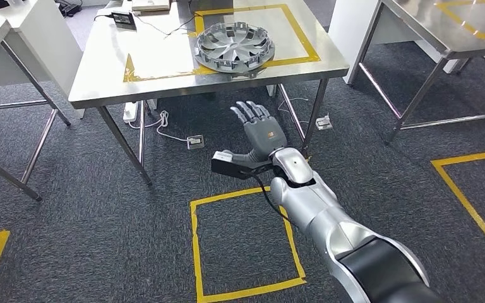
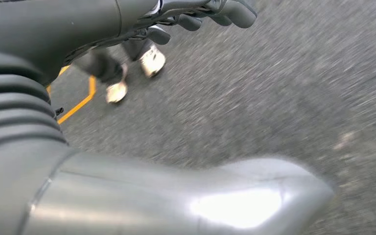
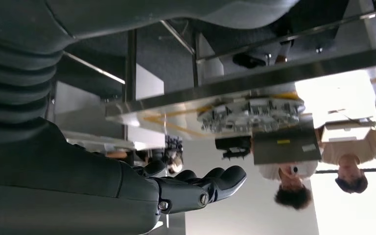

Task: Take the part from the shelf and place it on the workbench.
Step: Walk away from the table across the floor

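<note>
The workbench (image 1: 164, 60) fills the upper middle of the head view, and the part (image 1: 233, 47), a grey wheel cover, already lies on it inside the yellow tape, so placing looks done. Lower in the view, the right hand (image 1: 262, 129) is empty, fingers spread. The left hand (image 2: 196, 14) holds nothing, fingers curled.

The right hand (image 1: 262, 129) is held up over bare floor (image 1: 101, 214), fingers spread. The worktop (image 1: 151, 60) edge stands just ahead, legs (image 1: 123, 142) underneath.
</note>
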Motion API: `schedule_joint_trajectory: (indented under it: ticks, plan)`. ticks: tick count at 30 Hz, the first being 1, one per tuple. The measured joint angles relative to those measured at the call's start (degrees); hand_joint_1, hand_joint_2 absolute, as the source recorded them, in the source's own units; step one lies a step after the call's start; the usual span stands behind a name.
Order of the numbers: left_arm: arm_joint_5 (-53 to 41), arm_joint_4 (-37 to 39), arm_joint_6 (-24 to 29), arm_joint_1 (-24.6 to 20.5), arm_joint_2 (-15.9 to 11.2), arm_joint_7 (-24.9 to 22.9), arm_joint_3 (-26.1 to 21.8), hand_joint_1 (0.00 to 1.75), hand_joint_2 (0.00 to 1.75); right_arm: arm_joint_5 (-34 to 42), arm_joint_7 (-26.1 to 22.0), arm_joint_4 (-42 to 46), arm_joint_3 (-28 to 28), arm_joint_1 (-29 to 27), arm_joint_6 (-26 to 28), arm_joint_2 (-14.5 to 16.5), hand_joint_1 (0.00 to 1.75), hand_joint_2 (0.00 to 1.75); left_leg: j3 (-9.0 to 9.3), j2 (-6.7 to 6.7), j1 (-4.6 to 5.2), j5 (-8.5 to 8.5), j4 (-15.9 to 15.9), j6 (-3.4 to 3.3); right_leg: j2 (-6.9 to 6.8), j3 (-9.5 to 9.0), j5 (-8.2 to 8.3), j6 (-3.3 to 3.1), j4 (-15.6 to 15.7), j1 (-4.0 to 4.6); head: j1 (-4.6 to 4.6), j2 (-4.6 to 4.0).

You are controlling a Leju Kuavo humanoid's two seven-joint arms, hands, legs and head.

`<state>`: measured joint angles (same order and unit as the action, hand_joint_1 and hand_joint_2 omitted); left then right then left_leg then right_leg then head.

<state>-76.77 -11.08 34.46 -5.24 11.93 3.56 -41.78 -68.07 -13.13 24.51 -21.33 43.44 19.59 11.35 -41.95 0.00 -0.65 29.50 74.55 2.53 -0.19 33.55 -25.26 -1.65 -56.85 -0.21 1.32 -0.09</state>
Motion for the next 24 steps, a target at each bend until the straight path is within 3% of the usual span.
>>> schedule_joint_trajectory:
  ticks: [3, 5, 6, 8, 9, 10, 12, 13, 15, 18, 21, 22, 24]
  plan:
    - [1.09, 0.02, -0.50, 0.44, -0.14, -0.03, 0.49, 0.00, 0.00, 0.95, 0.25, 0.01, 0.26, -0.73, -0.26, -0.06, 0.00, 1.75, 1.03, 0.00, -0.09, -1.47, -0.68, 0.12, 0.00, 0.47, 0.26, 0.17, -0.13, -0.10, 0.01, 0.00]
    - [2.26, 0.03, -0.97, 0.84, -0.29, -0.09, 0.95, 0.00, 0.00, 1.96, 0.43, 0.07, 0.57, -1.24, -0.50, -0.14, 0.00, 1.75, 3.12, 0.02, -0.18, -2.39, -3.42, 0.23, 0.01, 0.80, 0.38, 0.35, -0.35, -0.24, -0.01, 0.00]
    - [3.54, 0.05, -1.53, 1.28, -0.43, -0.16, 1.52, 0.00, 0.00, 3.12, 0.65, 0.24, 0.95, -1.77, -0.76, -0.30, 0.00, 1.31, 5.78, -0.03, -0.17, -2.20, -7.02, 0.25, 0.00, 1.21, 0.50, 0.64, -0.63, -0.29, -0.05, 0.00]
    - [7.75, 0.08, -3.36, 2.45, -0.85, -0.39, 3.47, 0.00, 0.00, 6.91, 1.29, 0.66, 2.11, -3.78, -1.76, -0.83, 0.00, 0.44, 10.16, -0.19, -0.20, -1.34, -13.83, -0.49, 0.02, 1.94, 0.81, 1.29, -1.08, -0.16, -0.10, 0.00]
    - [9.90, 0.06, -4.26, 2.98, -1.09, -0.50, 4.50, 0.00, 0.00, 8.78, 1.66, 0.84, 2.69, -4.95, -2.28, -1.12, 0.00, 0.00, 11.33, -0.29, -0.17, -0.65, -15.88, -0.96, 0.00, 2.16, 0.98, 1.07, -1.18, -0.03, -0.11, 0.00]
    - [11.78, 0.02, -5.09, 3.41, -1.32, -0.58, 5.41, 0.00, 0.00, 10.42, 1.96, 0.88, 3.16, -6.13, -2.79, -1.34, 0.00, 0.00, 11.21, -0.32, -0.18, -0.68, -16.17, -1.47, 0.01, 2.18, 1.14, 0.46, -1.14, 0.11, -0.09, 0.00]
    - [14.29, -0.13, -6.24, 3.96, -1.62, -0.70, 6.67, 0.00, 0.00, 12.61, 2.39, 0.87, 3.80, -8.01, -3.41, -1.66, 0.00, 0.00, 11.12, -0.32, -0.10, -0.87, -16.20, -1.84, -0.01, 2.21, 1.56, -1.31, -1.06, 0.21, -0.08, 0.00]
    - [15.69, -0.24, -6.92, 4.20, -1.77, -0.77, 7.41, 0.00, 0.00, 13.91, 2.61, 0.87, 4.18, -9.00, -3.75, -1.84, 0.00, 0.00, 11.05, -0.31, -0.04, -0.96, -16.19, -2.02, 0.01, 2.24, 1.79, -1.76, -1.01, 0.25, -0.08, 0.00]
    - [18.56, -0.54, -8.16, 4.66, -2.14, -0.93, 8.96, 0.00, 0.00, 16.48, 3.11, 0.87, 4.98, -11.06, -4.49, -2.26, 0.00, 0.00, 10.92, -0.30, 0.07, -1.06, -16.14, -2.23, 0.01, 2.27, 2.20, -1.84, -0.83, 0.24, -0.09, 0.00]
    - [22.67, -1.11, -9.94, 5.31, -2.87, -1.04, 11.14, 0.00, 0.00, 20.11, 3.72, 0.86, 6.06, -14.17, -5.57, -2.80, 0.00, 0.00, 10.71, -0.26, 0.21, -1.08, -16.03, -2.39, 0.04, 2.30, 2.50, -0.64, -0.53, 0.09, -0.10, 0.00]
    - [26.70, -1.74, -11.80, 5.86, -3.57, -1.15, 13.33, 0.00, 0.00, 23.70, 4.43, 0.86, 7.06, -17.33, -6.62, -3.38, 0.00, 0.00, 10.49, -0.24, 0.29, -1.05, -15.87, -2.45, 0.06, 2.32, 2.48, 1.79, -0.31, -0.15, -0.10, 0.00]
    - [28.00, -1.96, -12.37, 6.07, -3.80, -1.21, 14.06, 0.00, 0.00, 24.86, 4.66, 0.86, 7.38, -18.34, -6.95, -3.57, 0.00, 0.00, 10.45, -0.24, 0.30, -1.04, -15.83, -2.46, 0.06, 2.34, 2.46, 2.26, -0.30, -0.20, -0.11, 0.00]
    - [30.59, -2.40, -13.51, 6.46, -4.24, -1.36, 15.46, 0.00, 0.00, 27.15, 5.10, 0.86, 7.94, -20.26, -7.60, -3.98, 0.00, 0.00, 10.41, -0.24, 0.30, -1.03, -15.83, -2.46, 0.06, 2.42, 2.43, 2.47, -0.33, -0.21, -0.12, 0.00]
